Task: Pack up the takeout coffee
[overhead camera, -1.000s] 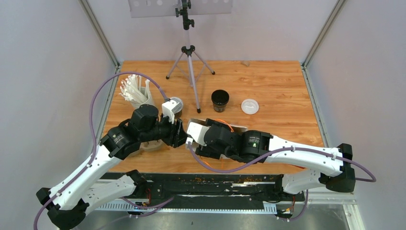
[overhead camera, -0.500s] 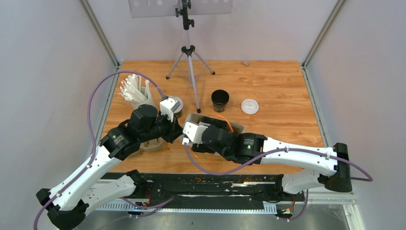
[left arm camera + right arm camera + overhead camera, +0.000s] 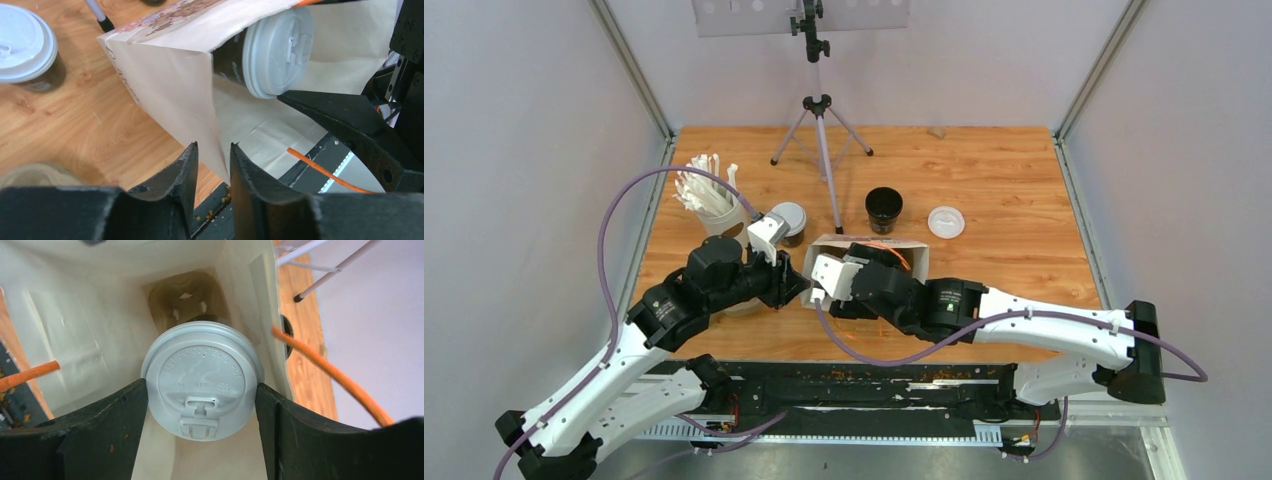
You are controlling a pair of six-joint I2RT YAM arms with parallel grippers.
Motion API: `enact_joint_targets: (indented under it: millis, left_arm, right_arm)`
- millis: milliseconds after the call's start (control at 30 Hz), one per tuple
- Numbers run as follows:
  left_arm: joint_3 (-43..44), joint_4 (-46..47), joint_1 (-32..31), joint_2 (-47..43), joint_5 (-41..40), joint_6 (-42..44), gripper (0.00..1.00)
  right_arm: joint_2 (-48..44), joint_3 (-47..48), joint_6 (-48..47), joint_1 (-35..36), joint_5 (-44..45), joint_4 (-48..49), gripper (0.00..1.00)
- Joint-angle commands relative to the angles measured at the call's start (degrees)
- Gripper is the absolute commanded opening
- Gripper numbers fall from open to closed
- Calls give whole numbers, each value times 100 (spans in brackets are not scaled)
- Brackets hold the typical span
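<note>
Here, the right gripper [image 3: 202,390] reaches into the mouth of a white paper bag [image 3: 165,90] that stands upright on the light wooden table [image 3: 1014,180], with its opening facing up. The gripper's two black fingers [image 3: 115,430] stand wide apart and press on opposite sides of a small black paper cup with a round white plastic lid [image 3: 202,372]. This held cup is tipped sideways just inside the bag's mouth, its lid facing the wrist camera. At the bottom of the bag sits a brown moulded pulp tray [image 3: 186,292], partly hidden behind the cup. An orange cord handle [image 3: 327,377] loops past the bag's right side.

The left gripper [image 3: 214,157] is at the near left corner of the bag's mouth. Its jaws are only narrowly parted, and the bag's folded edge runs down into the gap. The paper lies against one finger while bare wood shows between it and the other, so the paper is not clamped.

Beyond the bag, a second lidded black cup [image 3: 790,220] stands just beside a tall white cup of white straws [image 3: 707,205]. Further right are an uncovered black cup [image 3: 884,207] and, a little apart from it, a loose white lid [image 3: 945,221]. A thin-legged tripod [image 3: 822,135] stands near the table's far edge
</note>
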Motion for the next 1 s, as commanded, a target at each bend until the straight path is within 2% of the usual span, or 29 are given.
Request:
enact_joint_targets:
  millis: [0,133,433,567,733,867,967]
  left_arm:
    - [47,-128,20,-125,53,-129,41]
    - [37,-276,20,-119,212,-303,49]
    - [-125,-140,20,-111,488,-570,57]
    - [-223,-164,20,-64,417,-565,57]
    - [-184,-151,20,6,322,-486,44]
    - [-133,-91,20,-17,318,-360,24]
    - [-191,68,20,-27,502,-410,13]
  right_arm:
    - [-367,-197,389,81,-485,-378,73]
    - [-297,-186,490,158,-512,-423,73]
    - [84,-99,468,261,-229,-164,73]
    - [259,17,462,263,-133,-124,73]
    - [296,39,328,251,-110,-164,74]
    - [73,-145,-223,138,-225,-485,76]
    - [-157,-344,-749,114,-401,-568,76]
